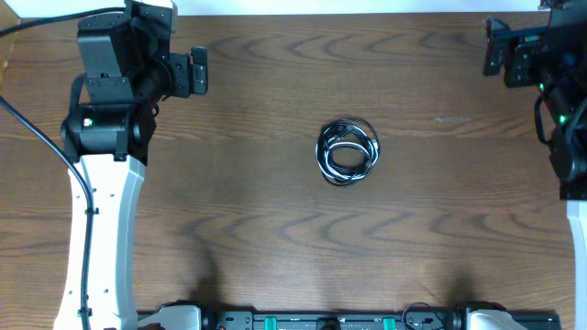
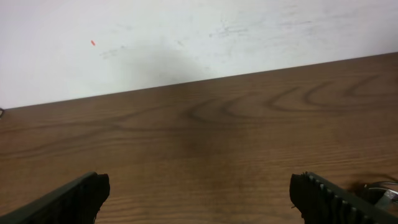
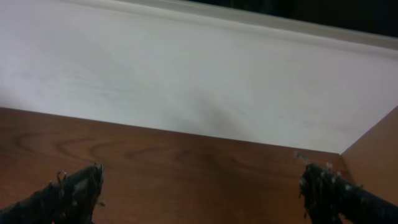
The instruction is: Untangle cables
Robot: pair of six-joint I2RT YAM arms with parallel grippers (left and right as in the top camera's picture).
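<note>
The cables (image 1: 348, 152) lie in one small coiled bundle of black and white cords in the middle of the wooden table (image 1: 275, 211). My left gripper (image 1: 198, 71) is at the far left, well away from the bundle. In the left wrist view it (image 2: 199, 194) stands open over bare wood, and a small piece of what may be the bundle (image 2: 380, 188) shows at the lower right edge. My right gripper (image 1: 495, 50) is at the far right corner. In the right wrist view it (image 3: 202, 190) is open with nothing between its fingers.
A white wall (image 2: 186, 37) runs along the table's far edge. The two arm bases (image 1: 312, 321) sit along the near edge. A thick black arm cable (image 1: 37, 137) hangs at the left side.
</note>
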